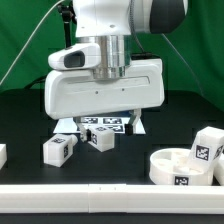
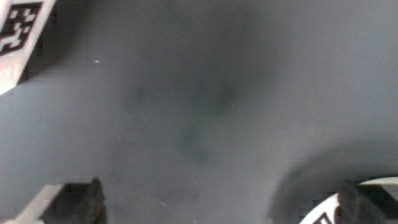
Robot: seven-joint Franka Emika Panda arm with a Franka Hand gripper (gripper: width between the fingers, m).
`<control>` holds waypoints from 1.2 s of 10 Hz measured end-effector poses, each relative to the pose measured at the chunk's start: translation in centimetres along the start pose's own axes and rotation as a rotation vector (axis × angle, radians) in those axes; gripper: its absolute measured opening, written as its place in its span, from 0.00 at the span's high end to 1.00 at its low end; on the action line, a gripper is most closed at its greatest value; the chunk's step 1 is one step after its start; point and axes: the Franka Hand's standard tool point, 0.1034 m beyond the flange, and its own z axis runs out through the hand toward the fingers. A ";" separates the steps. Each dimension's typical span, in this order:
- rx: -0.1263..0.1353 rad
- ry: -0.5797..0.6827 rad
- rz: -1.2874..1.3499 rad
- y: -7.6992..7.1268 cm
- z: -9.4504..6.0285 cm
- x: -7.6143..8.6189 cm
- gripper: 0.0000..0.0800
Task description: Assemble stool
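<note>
the gripper (image 2: 217,198) hung low over the middle of the bench (image 1: 30,172), jaws released and spread wide. in the wrist view its two fingertips (image 2: 63,200) stood far apart with only bare dark bench top between them, gripping nothing. a tagged white edge (image 2: 18,40) showed at one corner of that view; which part it belonged to i could not tell.

in the exterior view the arm's white housing hid most of the marker board (image 1: 105,123), which lay flat toward the back of the bench. the stool was all loose parts but for one leg that stood in the seat. its round seat (image 1: 165,165) sat near the bench's front edge, toward the exterior view's right, a tag on its side wall. one leg (image 1: 58,150) lay in front of the marker board, toward the exterior view's left. a second leg (image 1: 100,138) lay just beside it, close to the board's front edge. the end of a white side bar was cut off by the exterior view's left border. a third leg (image 1: 208,146) stood tilted in the seat, at its right side. a white bar (image 1: 100,192) ran along the bench's front edge.
</note>
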 end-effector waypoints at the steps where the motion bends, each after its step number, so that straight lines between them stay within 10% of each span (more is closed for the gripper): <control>1: 0.000 0.000 -0.016 0.0 0.0 0.0 0.19; 4: -0.116 0.056 -0.323 -1.3 0.6 -0.6 0.19; 12: -0.087 -0.004 -0.331 -1.4 1.0 -2.0 0.19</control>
